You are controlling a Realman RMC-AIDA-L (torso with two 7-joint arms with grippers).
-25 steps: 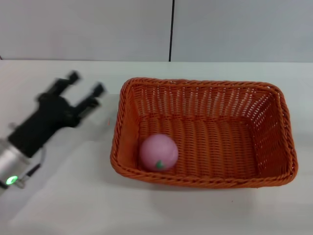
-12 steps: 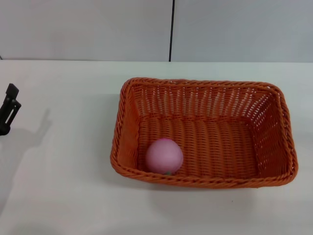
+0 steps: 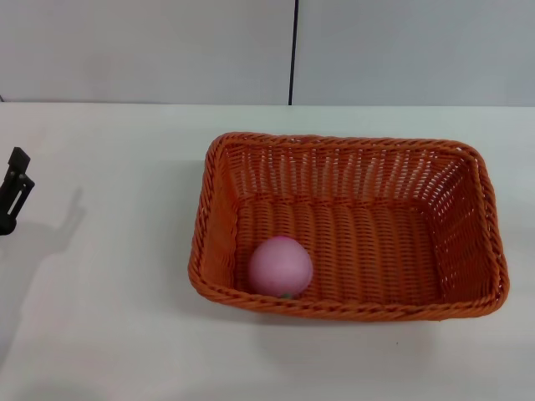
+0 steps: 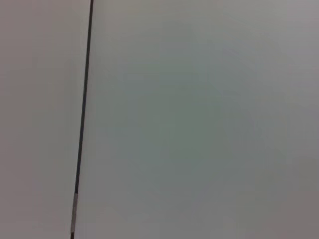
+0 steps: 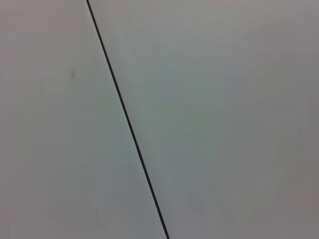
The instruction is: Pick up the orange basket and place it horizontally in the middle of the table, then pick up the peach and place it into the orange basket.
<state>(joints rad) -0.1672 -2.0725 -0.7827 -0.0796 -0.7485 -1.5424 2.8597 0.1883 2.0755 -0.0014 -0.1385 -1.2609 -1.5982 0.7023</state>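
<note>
The peach (image 3: pixel 280 266) is seen inside the orange basket (image 3: pixel 347 225), against its near-left wall, on the tabletop (image 3: pixel 109 292). Only a tip of the left gripper (image 3: pixel 14 190) is shown at the left edge; whether it is apart cannot be told. Little risk is judged, unless the basket is bumped.

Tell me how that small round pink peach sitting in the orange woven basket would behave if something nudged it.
The small round pink peach is ball-shaped, so it would probably roll. It lies against the near wall of the orange woven basket, whose sloping sides would likely stop it. Its smooth surface may be slippery to pinch.
</note>
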